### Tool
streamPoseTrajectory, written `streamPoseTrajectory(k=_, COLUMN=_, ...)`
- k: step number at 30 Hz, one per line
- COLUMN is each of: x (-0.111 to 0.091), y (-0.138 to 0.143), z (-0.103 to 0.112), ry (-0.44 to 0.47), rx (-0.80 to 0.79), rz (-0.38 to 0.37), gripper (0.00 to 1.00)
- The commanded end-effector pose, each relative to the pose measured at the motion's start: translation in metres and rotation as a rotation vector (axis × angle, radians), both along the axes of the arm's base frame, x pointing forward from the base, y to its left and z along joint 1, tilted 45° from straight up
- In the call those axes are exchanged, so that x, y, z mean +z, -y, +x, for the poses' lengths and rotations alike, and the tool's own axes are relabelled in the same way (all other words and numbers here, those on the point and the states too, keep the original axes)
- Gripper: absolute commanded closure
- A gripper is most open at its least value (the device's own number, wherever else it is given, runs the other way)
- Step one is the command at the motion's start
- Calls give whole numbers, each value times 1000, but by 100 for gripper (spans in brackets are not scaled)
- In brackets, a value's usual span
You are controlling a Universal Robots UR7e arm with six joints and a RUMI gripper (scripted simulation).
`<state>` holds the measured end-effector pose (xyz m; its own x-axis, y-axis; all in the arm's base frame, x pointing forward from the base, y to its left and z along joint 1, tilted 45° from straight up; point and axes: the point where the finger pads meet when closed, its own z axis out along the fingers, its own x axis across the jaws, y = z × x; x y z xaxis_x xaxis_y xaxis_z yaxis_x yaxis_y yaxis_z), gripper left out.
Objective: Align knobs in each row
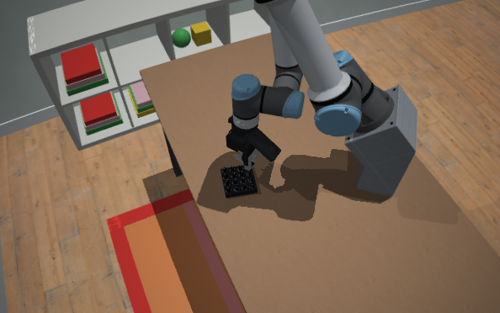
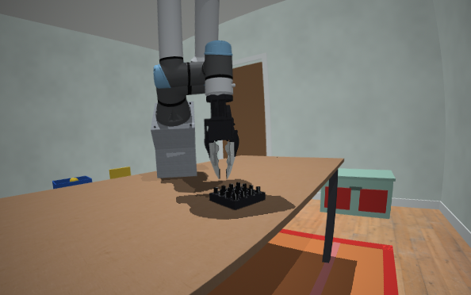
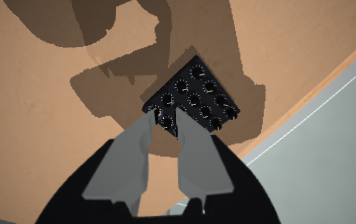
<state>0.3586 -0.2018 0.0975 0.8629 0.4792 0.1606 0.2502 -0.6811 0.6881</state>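
The black knob box [image 1: 239,182] [image 2: 239,194] [image 3: 195,100] lies flat on the brown table [image 1: 337,252] [image 2: 99,230] [image 3: 50,125], near the table's edge. Its knobs stand in rows with small white marks, too small to read. My gripper [image 1: 248,165] [image 2: 223,174] [image 3: 166,109] hangs a short way above the box's back corner and points straight down. Its fingers stand a narrow gap apart with nothing between them. They touch no knob.
The arm's grey pedestal [image 1: 379,139] [image 2: 174,147] stands on the table behind the box. The table edge runs close beside the box. A white shelf [image 1: 42,25] with coloured blocks, a red rug [image 1: 126,252] and a teal cabinet [image 2: 358,186] are off the table.
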Motion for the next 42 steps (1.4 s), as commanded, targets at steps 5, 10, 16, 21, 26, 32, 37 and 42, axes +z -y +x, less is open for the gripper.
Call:
streamPoseTrajectory(k=5, x=7, y=-5, z=-4, ry=-1, rx=0, rz=1, gripper=89)
streamPoseTrajectory(k=10, x=7, y=-5, z=-4, ry=-1, rx=0, rz=1, gripper=89)
streamPoseTrajectory(k=16, x=7, y=-5, z=-4, ry=-1, rx=0, rz=1, gripper=89)
streamPoseTrajectory(k=21, x=7, y=-5, z=-4, ry=0, rx=0, rz=2, gripper=89)
streamPoseTrajectory(k=26, x=7, y=-5, z=-4, ry=3, rx=-4, rz=4, gripper=89)
streamPoseTrajectory(k=32, x=8, y=-7, z=-2, ry=25, rx=-32, rz=22, gripper=89)
streamPoseTrajectory(k=37, x=8, y=-9, z=0, ry=64, rx=-83, rz=54, gripper=89)
streamPoseTrajectory(k=42, x=9, y=-10, z=3, ry=97, rx=-126, rz=82, gripper=89)
